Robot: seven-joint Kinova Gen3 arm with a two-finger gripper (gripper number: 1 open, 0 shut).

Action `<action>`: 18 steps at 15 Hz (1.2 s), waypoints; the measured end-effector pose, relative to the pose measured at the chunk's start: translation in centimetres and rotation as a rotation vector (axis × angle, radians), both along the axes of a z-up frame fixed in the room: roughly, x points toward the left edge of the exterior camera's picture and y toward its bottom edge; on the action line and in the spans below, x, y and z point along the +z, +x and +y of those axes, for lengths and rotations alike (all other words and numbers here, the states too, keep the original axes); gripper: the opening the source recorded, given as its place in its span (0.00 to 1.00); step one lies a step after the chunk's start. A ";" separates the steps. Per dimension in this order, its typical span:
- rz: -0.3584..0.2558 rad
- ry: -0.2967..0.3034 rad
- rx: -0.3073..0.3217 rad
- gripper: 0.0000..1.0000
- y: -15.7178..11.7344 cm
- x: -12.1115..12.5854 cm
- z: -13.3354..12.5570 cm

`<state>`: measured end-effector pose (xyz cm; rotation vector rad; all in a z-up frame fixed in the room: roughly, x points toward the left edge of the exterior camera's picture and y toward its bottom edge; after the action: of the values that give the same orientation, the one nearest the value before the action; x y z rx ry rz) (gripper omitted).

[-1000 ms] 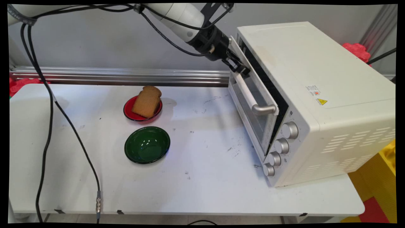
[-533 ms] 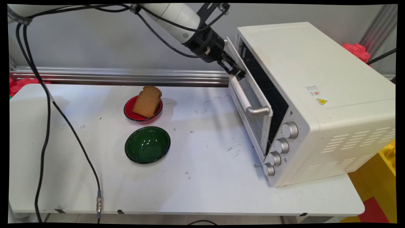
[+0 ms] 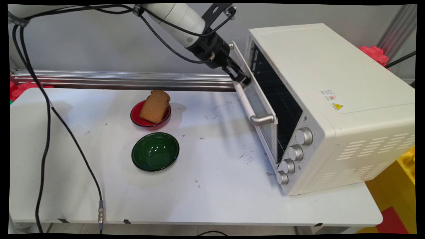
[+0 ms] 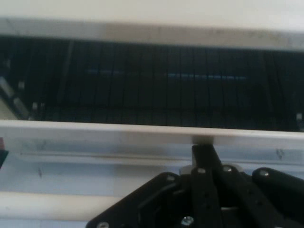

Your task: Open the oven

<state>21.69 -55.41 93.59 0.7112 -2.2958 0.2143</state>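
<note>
A white toaster oven [image 3: 332,83] stands on the right of the table, its glass door [image 3: 264,113] tilted partly open from the top. My gripper [image 3: 241,78] is at the far upper corner of the door, by the end of the white handle bar [image 3: 246,101]. In the hand view the gripper [image 4: 203,151] is shut, its fingertips together and touching the door's top edge [image 4: 118,130]. Beyond that edge lies the dark oven inside with its rack [image 4: 142,90].
A red bowl [image 3: 134,117] holding a slice of brown bread [image 3: 154,106] sits left of the oven, with a green bowl [image 3: 155,151] in front of it. A black cable [image 3: 46,132] hangs down over the table's left side. Four knobs [image 3: 295,152] line the oven's front.
The gripper has moved left and slightly down, and the oven door has swung further open with it, showing more of the dark inside.
</note>
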 end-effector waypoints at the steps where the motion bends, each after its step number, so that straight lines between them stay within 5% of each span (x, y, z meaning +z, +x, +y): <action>1: -0.003 0.003 0.002 0.00 0.1 0.0 0.0; 18: -0.051 0.052 0.015 0.00 1.6 -1.1 0.5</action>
<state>23.28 -54.94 92.51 0.7575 -2.3529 0.1822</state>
